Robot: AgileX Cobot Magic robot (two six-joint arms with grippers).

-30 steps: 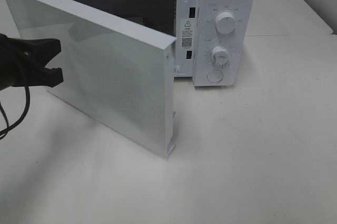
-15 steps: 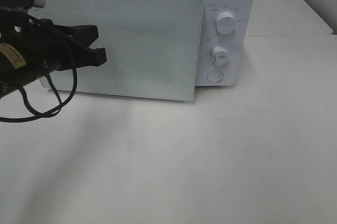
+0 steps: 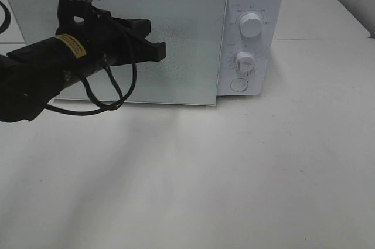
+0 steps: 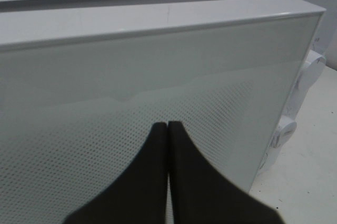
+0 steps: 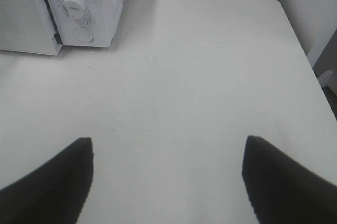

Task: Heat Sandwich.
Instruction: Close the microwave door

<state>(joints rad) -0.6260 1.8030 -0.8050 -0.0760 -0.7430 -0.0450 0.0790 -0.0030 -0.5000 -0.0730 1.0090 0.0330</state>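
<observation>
Matte white tabletop (image 3: pixel 263 173), a white microwave (image 3: pixel 252 3) at its rear.

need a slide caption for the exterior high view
Black left gripper, shut, its tip at the almost-closed speckled glass door of a white two-knob microwave on a white table.

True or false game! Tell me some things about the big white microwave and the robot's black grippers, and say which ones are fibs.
1. The white microwave's door is swung wide open. False: it lies flat along the front of the oven, closed or very nearly so.
2. The left gripper is shut, right in front of the door's dotted window. True.
3. The right gripper is holding something. False: it is open and empty, above the bare white table.
4. Two round white knobs sit one above the other on the microwave's control panel. True.
</observation>
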